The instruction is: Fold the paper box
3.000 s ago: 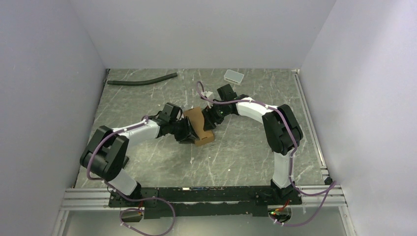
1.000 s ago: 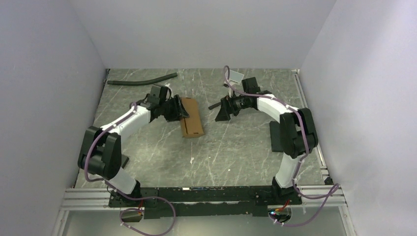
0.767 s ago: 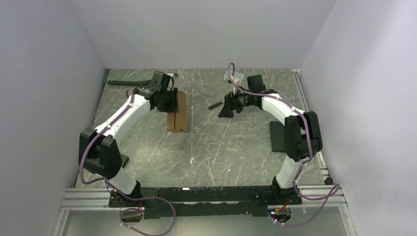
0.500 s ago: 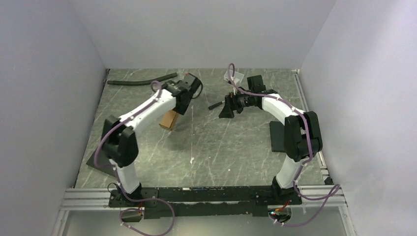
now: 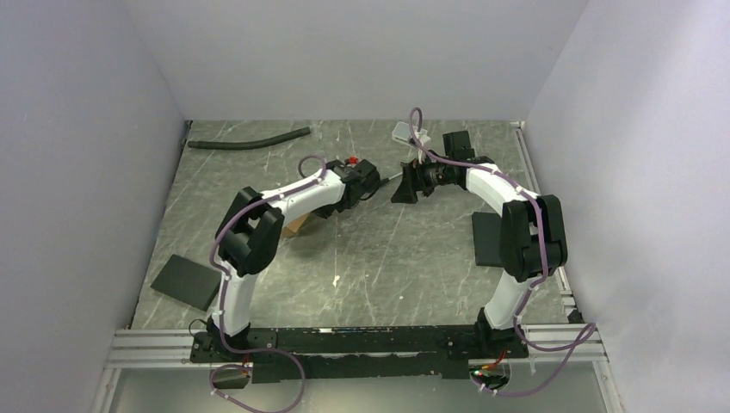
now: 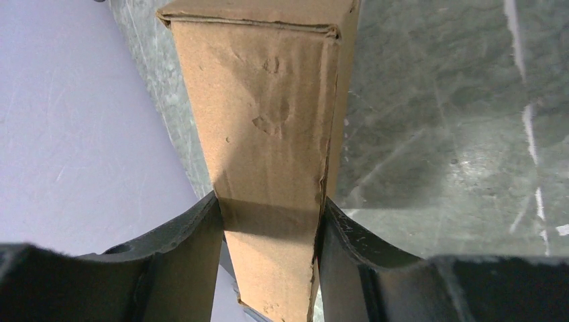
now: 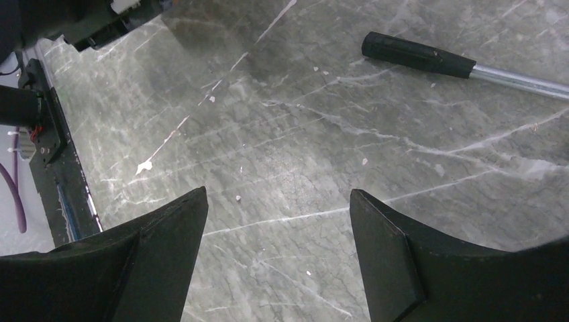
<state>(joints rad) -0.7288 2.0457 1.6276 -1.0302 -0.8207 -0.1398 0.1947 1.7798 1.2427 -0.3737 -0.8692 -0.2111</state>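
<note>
The paper box [image 6: 268, 134] is a folded oblong brown carton, and my left gripper [image 6: 268, 209] is shut on its near end, one finger on each long side. It points away from the wrist, with its far end closed. From above only a brown corner of the paper box [image 5: 295, 225] shows under the left forearm, and the left gripper [image 5: 325, 208] is at mid-table. My right gripper [image 5: 403, 185] hangs open over bare table to the right of it. Nothing sits between the fingers of the right gripper [image 7: 278, 201].
A black-handled tool with a metal shaft [image 7: 416, 55] lies just beyond the right gripper. A black hose [image 5: 250, 139] and a white tray [image 5: 406, 132] lie at the back. Flat black slabs lie at the front left [image 5: 185, 280] and by the right arm [image 5: 486, 238].
The left arm swung the box up and a little toward the back left and folded its elbow in, which uncovered the front-left black slab. The right gripper drifted slightly back and stayed open.
</note>
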